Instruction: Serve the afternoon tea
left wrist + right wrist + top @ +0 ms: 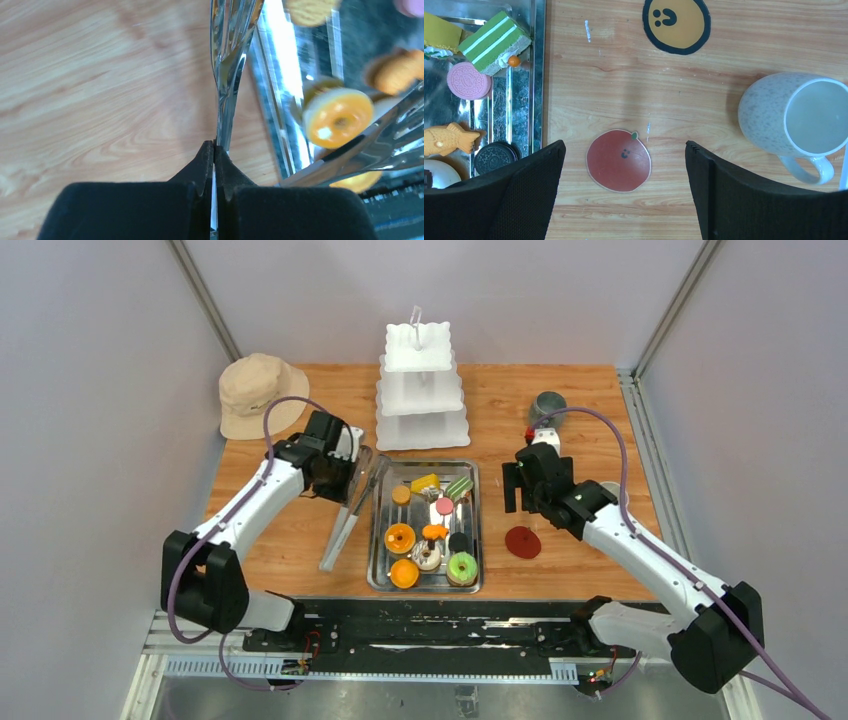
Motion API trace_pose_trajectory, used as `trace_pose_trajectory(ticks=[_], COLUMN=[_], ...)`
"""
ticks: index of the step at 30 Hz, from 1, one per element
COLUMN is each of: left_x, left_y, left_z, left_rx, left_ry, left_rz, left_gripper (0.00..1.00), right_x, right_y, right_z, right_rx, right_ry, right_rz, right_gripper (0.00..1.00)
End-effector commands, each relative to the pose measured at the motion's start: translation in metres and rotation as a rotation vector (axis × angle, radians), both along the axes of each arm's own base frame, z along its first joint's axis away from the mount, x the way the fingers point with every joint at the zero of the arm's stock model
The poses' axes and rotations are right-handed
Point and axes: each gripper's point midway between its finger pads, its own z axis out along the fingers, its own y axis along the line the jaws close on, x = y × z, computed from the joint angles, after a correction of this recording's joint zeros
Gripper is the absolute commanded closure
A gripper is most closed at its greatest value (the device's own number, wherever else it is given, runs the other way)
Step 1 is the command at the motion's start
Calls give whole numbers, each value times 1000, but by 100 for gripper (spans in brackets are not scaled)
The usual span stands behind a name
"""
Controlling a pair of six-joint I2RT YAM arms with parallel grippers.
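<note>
my left gripper (214, 167) is clamped fully shut on thin metal tongs (227, 65), which reach ahead of it over the wood table (100, 100). just to its right is the steel tray (280, 100), with an orange donut (340, 117) inside. my right gripper (624, 150) hangs wide open, holding nothing, above a red apple coaster (618, 161). a green cake slice (494, 42) lies in the tray to its left, and the white mug (794, 117) stands to its right.

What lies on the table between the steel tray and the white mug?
A round red coaster lies flat on the wood between tray and mug, seen best in the right wrist view.
</note>
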Motion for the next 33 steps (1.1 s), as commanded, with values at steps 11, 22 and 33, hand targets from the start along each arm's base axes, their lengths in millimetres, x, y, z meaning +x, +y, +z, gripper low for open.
trace_pose_trajectory(ticks=[11, 22, 33], left_x=[61, 89, 79], left_y=[119, 125, 116], left_z=[-9, -22, 21], left_rx=[282, 304, 193], left_ry=[-127, -144, -246], left_rz=[631, 764, 731], left_gripper=[100, 73, 26], right_x=[3, 4, 5], right_y=[5, 7, 8], right_z=[3, 6, 8], right_rx=[14, 19, 25], right_ry=[-7, -8, -5], right_rz=[4, 5, 0], right_gripper=[12, 12, 12])
